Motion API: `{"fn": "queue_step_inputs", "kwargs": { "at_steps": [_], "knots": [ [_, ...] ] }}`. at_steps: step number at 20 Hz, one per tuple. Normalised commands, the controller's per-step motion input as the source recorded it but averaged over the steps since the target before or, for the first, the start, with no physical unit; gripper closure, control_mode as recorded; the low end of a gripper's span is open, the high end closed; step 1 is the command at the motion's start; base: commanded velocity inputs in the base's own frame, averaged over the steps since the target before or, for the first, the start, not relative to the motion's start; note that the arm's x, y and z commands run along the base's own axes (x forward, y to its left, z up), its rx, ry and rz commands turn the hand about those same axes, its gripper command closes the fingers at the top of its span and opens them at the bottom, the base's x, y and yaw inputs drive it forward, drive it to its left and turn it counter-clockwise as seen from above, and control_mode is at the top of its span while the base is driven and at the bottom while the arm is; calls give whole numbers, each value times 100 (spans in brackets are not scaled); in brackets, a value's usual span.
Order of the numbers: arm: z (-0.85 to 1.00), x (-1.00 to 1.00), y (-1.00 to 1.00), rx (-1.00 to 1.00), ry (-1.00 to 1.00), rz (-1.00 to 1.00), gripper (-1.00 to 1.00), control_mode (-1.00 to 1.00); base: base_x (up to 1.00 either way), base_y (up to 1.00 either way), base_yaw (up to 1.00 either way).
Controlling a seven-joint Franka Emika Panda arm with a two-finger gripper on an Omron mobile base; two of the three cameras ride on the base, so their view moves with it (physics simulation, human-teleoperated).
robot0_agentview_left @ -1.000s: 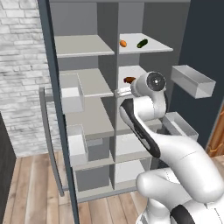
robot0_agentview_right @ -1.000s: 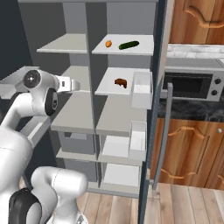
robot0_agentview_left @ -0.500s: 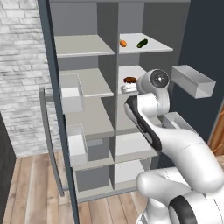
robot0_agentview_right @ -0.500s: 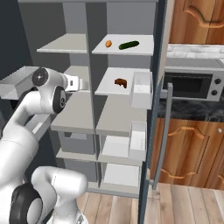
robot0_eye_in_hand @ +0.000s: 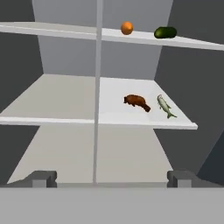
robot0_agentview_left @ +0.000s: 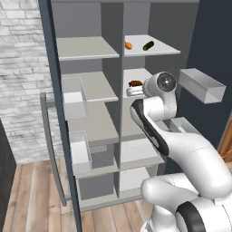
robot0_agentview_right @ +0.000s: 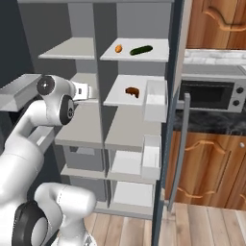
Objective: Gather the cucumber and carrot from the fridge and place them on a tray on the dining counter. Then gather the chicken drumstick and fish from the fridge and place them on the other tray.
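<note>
The fridge stands open ahead. An orange carrot (robot0_eye_in_hand: 127, 28) (robot0_agentview_left: 128, 45) (robot0_agentview_right: 118, 48) and a dark green cucumber (robot0_eye_in_hand: 165, 32) (robot0_agentview_left: 148, 45) (robot0_agentview_right: 141, 50) lie on the top right shelf. One shelf down are a brown chicken drumstick (robot0_eye_in_hand: 137, 101) (robot0_agentview_left: 135, 83) (robot0_agentview_right: 132, 92) and, to its right, a silvery fish (robot0_eye_in_hand: 164, 106). My gripper (robot0_eye_in_hand: 112, 178) (robot0_agentview_left: 132, 92) (robot0_agentview_right: 91, 91) is open and holds nothing. It hovers at the level of the drumstick shelf, in front of the divider (robot0_eye_in_hand: 97, 87) and short of the food. The trays and dining counter are out of view.
Both fridge doors hang open with white bins: two on the right door (robot0_agentview_left: 201, 84), others on the left door (robot0_agentview_left: 72, 97) (robot0_agentview_right: 154, 98). A microwave (robot0_agentview_right: 211, 93) sits on the counter to the right above wooden cabinets. A brick wall (robot0_agentview_left: 20, 68) lies left.
The hand has moved to the right and the elbow has risen a little. The jaws have stayed open. The food has not moved.
</note>
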Motion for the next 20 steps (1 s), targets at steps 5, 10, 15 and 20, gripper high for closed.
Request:
{"fn": "queue_step_inputs", "kwargs": {
  "at_steps": [5,10,15,20],
  "knots": [
    [0,0,0,0,0,0,-100,100,57,1,0],
    [0,0,0,0,0,0,-100,100,54,1,0],
    [0,0,0,0,0,0,-100,100,49,0,0],
    [0,0,0,0,0,0,-100,100,49,0,0]
  ]
}}
